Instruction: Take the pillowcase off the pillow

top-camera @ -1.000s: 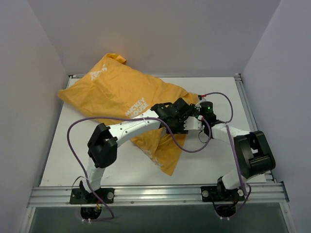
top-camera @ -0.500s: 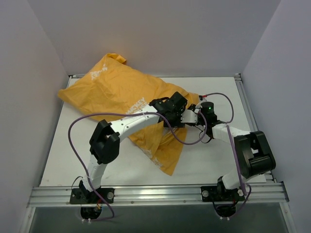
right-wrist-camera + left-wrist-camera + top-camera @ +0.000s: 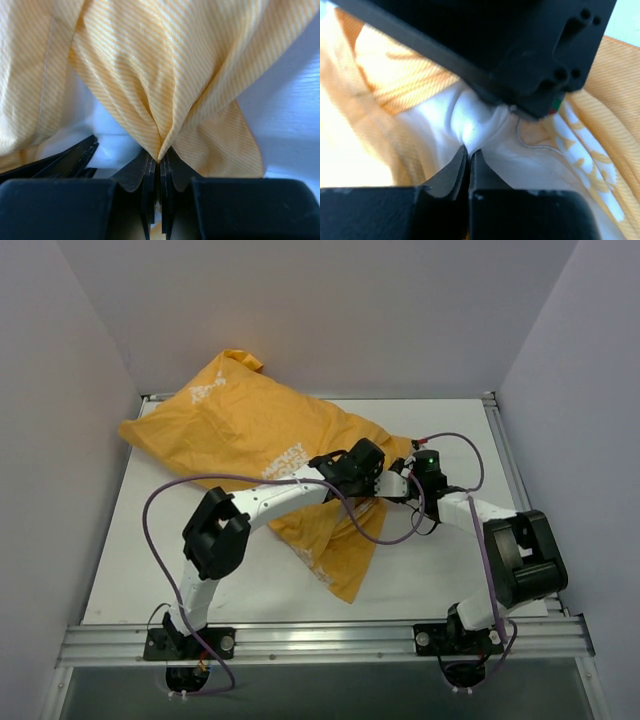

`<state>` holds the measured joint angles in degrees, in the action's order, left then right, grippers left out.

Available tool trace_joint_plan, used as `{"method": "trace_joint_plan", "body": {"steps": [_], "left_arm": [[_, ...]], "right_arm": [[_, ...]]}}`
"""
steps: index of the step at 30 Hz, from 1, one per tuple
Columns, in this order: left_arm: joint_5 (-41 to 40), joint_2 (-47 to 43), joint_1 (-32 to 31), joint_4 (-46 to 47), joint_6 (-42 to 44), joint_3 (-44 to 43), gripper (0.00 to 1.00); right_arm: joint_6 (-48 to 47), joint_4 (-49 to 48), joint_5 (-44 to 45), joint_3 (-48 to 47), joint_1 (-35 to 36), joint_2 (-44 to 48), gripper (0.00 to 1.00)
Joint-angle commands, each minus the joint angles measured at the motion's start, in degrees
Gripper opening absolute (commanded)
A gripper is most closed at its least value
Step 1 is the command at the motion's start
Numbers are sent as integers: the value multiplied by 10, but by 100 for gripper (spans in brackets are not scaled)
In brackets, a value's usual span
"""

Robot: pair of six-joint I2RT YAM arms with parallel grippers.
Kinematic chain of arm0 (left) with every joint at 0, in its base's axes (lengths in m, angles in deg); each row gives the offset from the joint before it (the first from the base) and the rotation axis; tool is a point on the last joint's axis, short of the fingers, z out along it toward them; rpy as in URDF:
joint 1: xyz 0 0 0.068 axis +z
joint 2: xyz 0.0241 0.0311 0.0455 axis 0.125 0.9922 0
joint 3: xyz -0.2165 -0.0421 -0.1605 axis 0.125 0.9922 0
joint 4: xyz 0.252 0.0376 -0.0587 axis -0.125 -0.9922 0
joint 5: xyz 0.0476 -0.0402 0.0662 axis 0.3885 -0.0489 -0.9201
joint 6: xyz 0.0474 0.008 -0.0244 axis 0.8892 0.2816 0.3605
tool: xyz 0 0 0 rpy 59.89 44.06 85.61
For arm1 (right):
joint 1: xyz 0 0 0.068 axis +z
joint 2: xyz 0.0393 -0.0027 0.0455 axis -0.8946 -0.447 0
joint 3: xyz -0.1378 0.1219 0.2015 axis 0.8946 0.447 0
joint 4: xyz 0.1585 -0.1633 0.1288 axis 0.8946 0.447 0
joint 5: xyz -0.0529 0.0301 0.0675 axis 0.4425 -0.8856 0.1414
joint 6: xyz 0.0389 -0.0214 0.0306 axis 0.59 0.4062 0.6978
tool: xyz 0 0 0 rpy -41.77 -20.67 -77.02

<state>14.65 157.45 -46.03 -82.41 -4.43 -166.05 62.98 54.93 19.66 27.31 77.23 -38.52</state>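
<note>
Nearest you, the left arm (image 3: 270, 502) and right arm (image 3: 470, 510) rise from the near edge of the surface (image 3: 130, 570) and lean in until their wrists meet right of centre. The pillowcase (image 3: 250, 435) sends a loose tail toward you between the arms. Its bulk lies further off, filling the far left of the surface up to the back wall.

At the meeting point, the left jaws are closed on a pinch of the white pillow (image 3: 470, 117), with orange cloth folded back on both sides. The right jaws are clamped on a fold of the striped orange fabric, which fans upward from the grip.

You look to be at the separation step, with one arm anchoring the pillow at the mouth and the other holding the cover. The next move calls for drawing the two grips apart while both pinches stay firm. The stuffing is plump and the cover is thin, so expect drag.

The overhead view gives you the layout but shows hardly any of the pillow's white, so from there the pillow is mostly hidden. Only the left wrist view confirms white cloth in the grip, under a black housing (image 3: 520, 45) crowding in from above. Only the right wrist view shows that its pinch holds orange alone.
</note>
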Motion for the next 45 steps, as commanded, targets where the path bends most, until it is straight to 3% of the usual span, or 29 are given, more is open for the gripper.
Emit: {"method": "trace_joint_plan", "body": {"steps": [1, 7, 11, 15, 20, 25, 28, 31, 34, 35, 39, 42, 43, 45], "left_arm": [[-85, -19, 33, -17, -29, 50, 2], [-29, -121, 57, -57, -27, 116, 2], [-27, -155, 73, -66, -29, 152, 2], [61, -206, 87, -100, -66, 127, 2], [173, -256, 72, -209, -43, 99, 2], [163, -276, 68, -224, -8, 168, 2], [197, -282, 75, -222, -25, 151, 2], [247, -281, 93, -210, -64, 96, 2], [270, -272, 121, -155, -167, 22, 2], [265, -268, 127, -138, -225, 2, 2], [214, -221, 132, -88, -317, -106, 2], [164, -186, 131, -78, -341, -156, 2], [152, -180, 132, -74, -342, -159, 2], [134, -169, 132, -64, -348, -155, 2]], "right_arm": [[-40, 86, 67, -48, -12, 65, 0], [-132, 259, 278, -136, -32, 80, 0], [-171, 310, 317, -162, -47, 57, 0], [-179, 291, 310, -169, -52, 31, 0], [-181, 282, 277, -252, -55, 9, 0], [-172, 285, 237, -326, -111, -23, 0], [-159, 272, 191, -343, -115, -74, 0], [-137, 216, 146, -309, -107, -101, 0], [-141, 191, 144, -280, -74, -124, 0], [-143, 189, 145, -276, -62, -131, 0], [-155, 156, 114, -244, -12, -125, 0], [-166, 174, 91, -233, -9, -90, 33], [-171, 188, 102, -229, -11, -73, 52], [-186, 225, 137, -218, -11, -8, 64]]}}
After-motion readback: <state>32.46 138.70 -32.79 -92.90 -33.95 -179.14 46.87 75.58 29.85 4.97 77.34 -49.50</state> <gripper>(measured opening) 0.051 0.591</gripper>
